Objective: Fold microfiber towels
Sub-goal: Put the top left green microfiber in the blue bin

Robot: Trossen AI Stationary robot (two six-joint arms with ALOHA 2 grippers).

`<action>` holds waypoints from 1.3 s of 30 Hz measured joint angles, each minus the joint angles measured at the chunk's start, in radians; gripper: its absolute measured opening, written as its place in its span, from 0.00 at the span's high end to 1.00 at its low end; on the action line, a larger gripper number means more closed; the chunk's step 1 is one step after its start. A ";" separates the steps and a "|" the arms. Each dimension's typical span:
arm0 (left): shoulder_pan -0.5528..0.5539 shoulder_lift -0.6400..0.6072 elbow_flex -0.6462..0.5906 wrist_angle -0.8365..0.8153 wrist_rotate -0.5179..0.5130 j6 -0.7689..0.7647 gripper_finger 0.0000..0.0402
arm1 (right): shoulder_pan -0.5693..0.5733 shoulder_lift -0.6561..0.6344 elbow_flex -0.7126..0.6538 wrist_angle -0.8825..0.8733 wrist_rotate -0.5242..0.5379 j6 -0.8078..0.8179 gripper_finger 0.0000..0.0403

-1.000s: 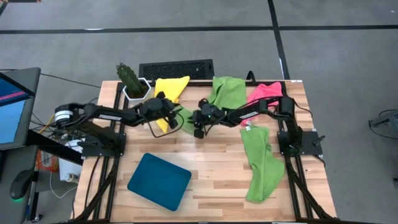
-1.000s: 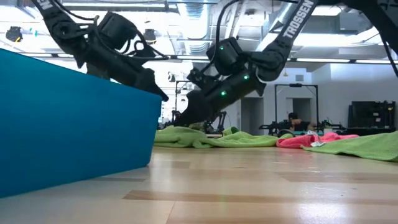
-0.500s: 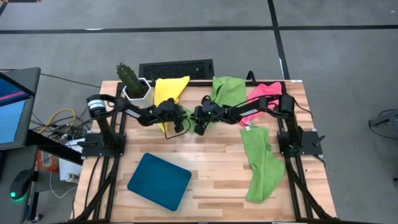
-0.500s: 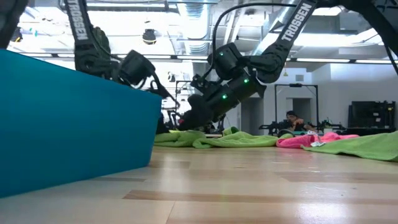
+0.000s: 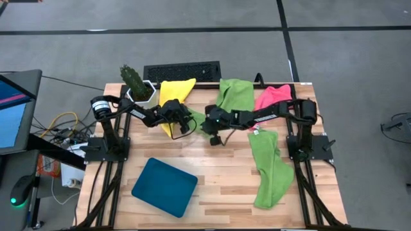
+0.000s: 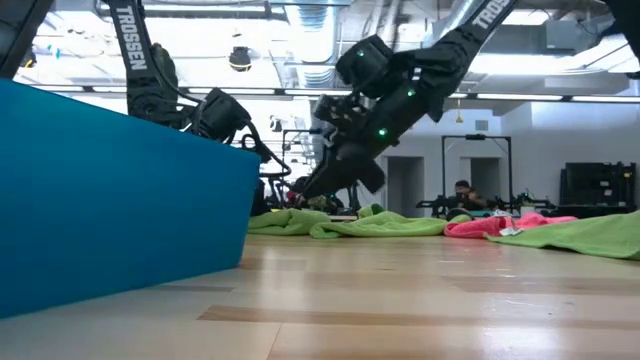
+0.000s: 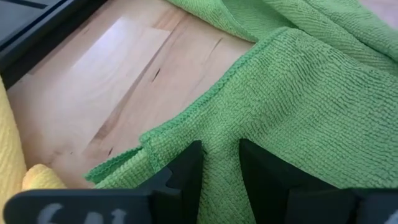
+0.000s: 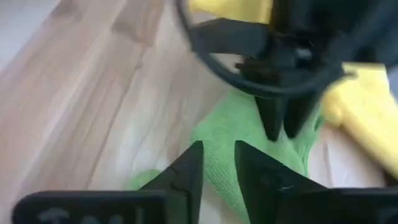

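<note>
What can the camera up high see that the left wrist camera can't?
Only the high view shows the whole table: the pink towel, the long green towel, the teal tray, the cactus pot, the keyboard, and the right tool raised near the table's middle. Only the left wrist view shows up close the left tool part open over the green towel. Both show that green towel, the yellow towel and the wooden table.

High view straight down; low view table-level; wrist views close, sharing green towel (image 7: 298,93).
</note>
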 joint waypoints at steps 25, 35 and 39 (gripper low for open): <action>0.000 -0.001 -0.003 -0.009 0.026 -0.025 0.74 | 0.058 0.190 0.133 -0.036 0.305 -0.233 0.61; -0.002 -0.197 -0.007 -0.180 0.037 -0.074 0.74 | 0.102 0.173 0.185 -0.230 0.325 -0.209 0.93; -0.012 -0.389 -0.006 -0.347 0.033 -0.100 0.74 | 0.127 0.105 0.186 -0.266 0.348 -0.197 0.95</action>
